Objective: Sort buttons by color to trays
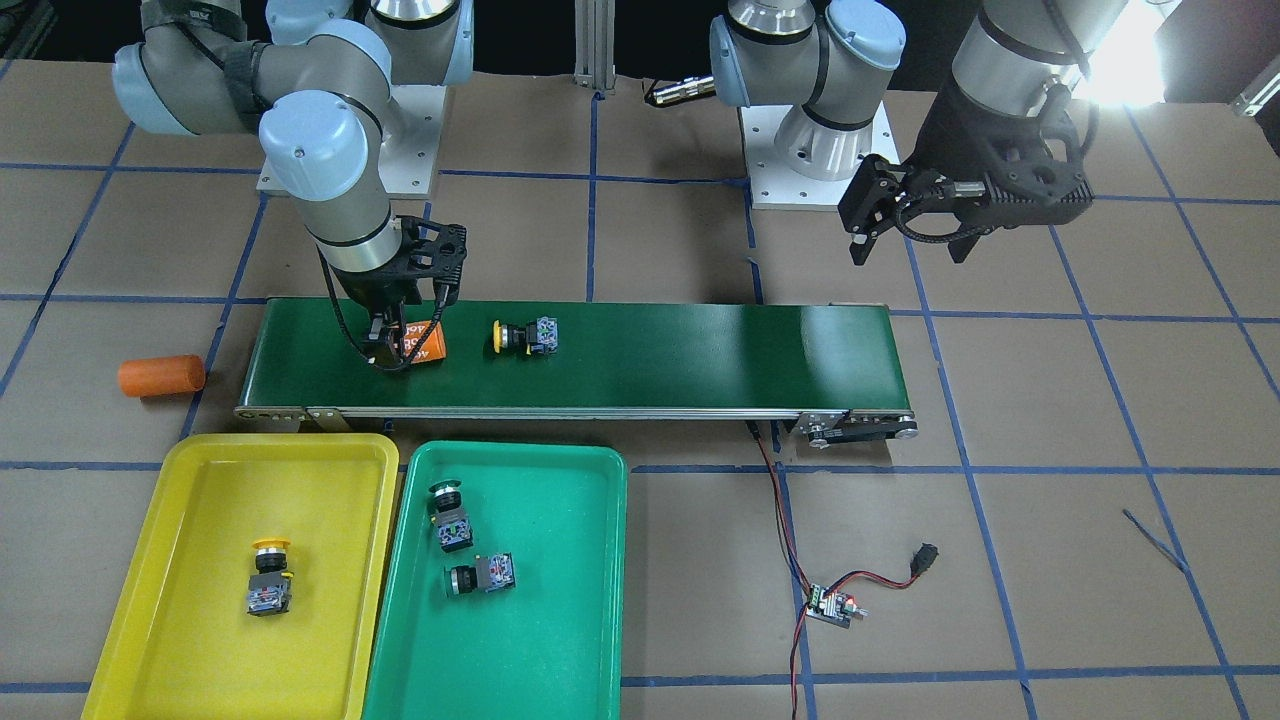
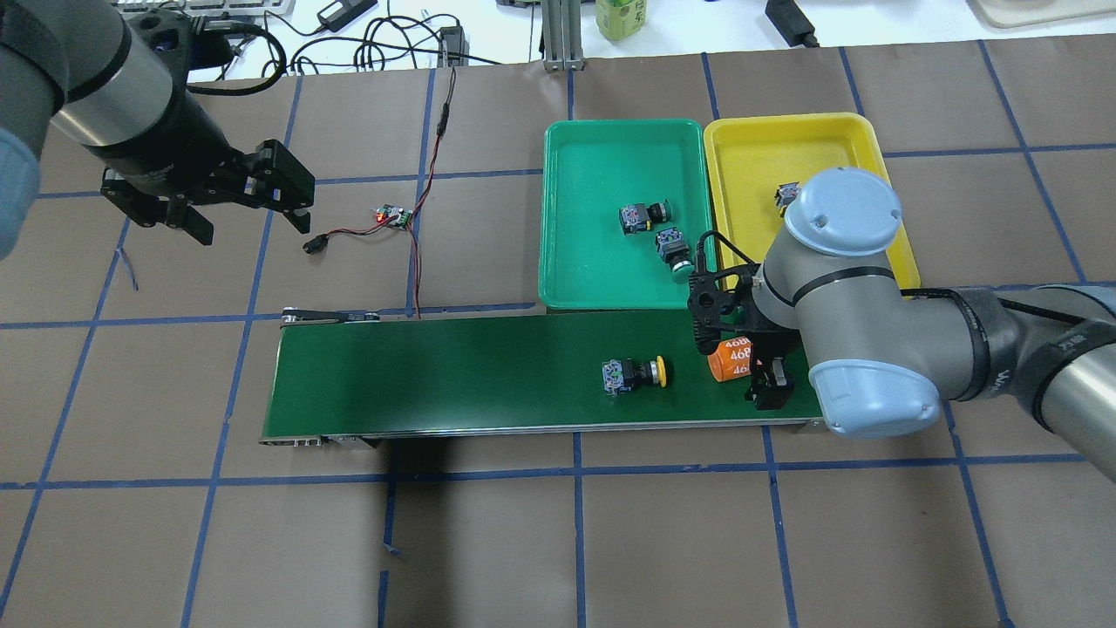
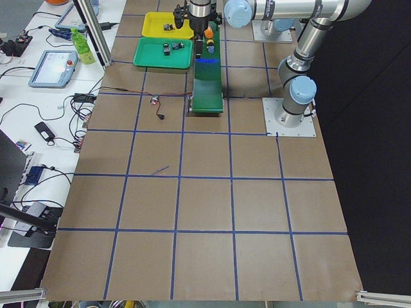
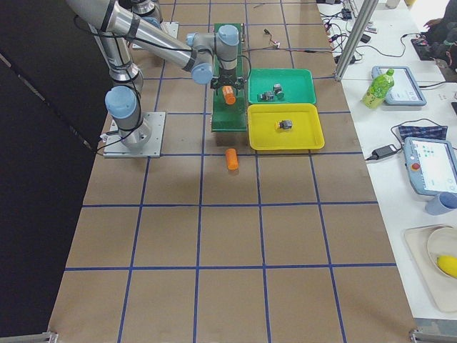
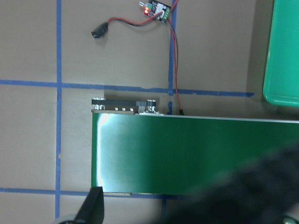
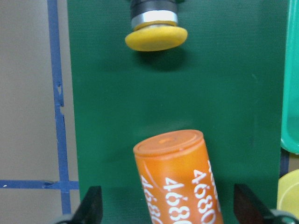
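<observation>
My right claw hangs low over the belt, close to the end that lies beside the trays. Its fingers are spread wide, and what sits between them is no button but an orange cylinder, lying on the belt with a gap on either side, so I grip nothing. The thing I want is the yellow button, the only one not yet in a tray. It lies on the belt just past the cylinder, further from that end and toward the belt's middle, about midway between the two long edges. Its long axis runs along the belt, cap toward me and body away. My fingers stand across the belt, so they would close across that axis, which I judge suits a hold on the body. To get there I must clear the cylinder and go on along the belt, and a low pass could knock the cylinder into the button. My left claw is spread too and holds nothing. It is up over the bare table off the belt's far end, well apart from the button, so the right arm is plainly the nearer. The yellow tray sits off the belt's long edge at my end, with the other yellow button near its middle. The green tray beside it has both green buttons in the half toward the belt.
</observation>
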You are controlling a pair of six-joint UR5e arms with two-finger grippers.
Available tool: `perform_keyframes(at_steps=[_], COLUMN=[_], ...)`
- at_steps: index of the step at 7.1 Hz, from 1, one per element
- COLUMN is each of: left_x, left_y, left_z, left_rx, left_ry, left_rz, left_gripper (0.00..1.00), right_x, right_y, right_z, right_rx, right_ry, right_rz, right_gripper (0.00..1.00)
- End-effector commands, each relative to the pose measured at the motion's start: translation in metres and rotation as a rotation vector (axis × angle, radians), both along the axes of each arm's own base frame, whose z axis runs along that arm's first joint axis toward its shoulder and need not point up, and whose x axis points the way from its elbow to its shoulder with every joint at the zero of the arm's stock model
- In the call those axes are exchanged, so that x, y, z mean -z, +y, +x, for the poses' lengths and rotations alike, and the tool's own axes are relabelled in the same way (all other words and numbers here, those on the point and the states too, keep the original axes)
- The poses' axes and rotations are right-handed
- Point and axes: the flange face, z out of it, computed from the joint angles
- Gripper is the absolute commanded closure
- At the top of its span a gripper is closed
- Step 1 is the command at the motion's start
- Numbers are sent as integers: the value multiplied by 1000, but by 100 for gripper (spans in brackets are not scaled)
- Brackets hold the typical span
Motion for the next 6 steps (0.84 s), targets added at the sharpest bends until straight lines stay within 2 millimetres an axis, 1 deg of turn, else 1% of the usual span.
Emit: perform_keyframes(at_steps=[1,2,3,4,5,6], left_x=[-1,4,-19,-42,-43,-27], left_y=[-19,-31,-33,-49,-72,-88], left_z=[-3,-2,0,1,4,8], left_rx=[0,6,17,27,27,30], left_ry=[45,44,-12,-23,-36,-55], left_rz=[77,91,78,38,39,70], left_gripper=[0,0,0,0,0,0], right_x=[-1,1,4,10,12,13], right_y=[0,1,-1,-2,-5,-5], right_z=[0,0,0,1,0,1], right_rx=[4,2,4,4,4,4], right_ry=[0,2,5,2,8,5], right_rz=[-1,4,8,22,23,27], right_gripper=[0,0,0,0,0,0])
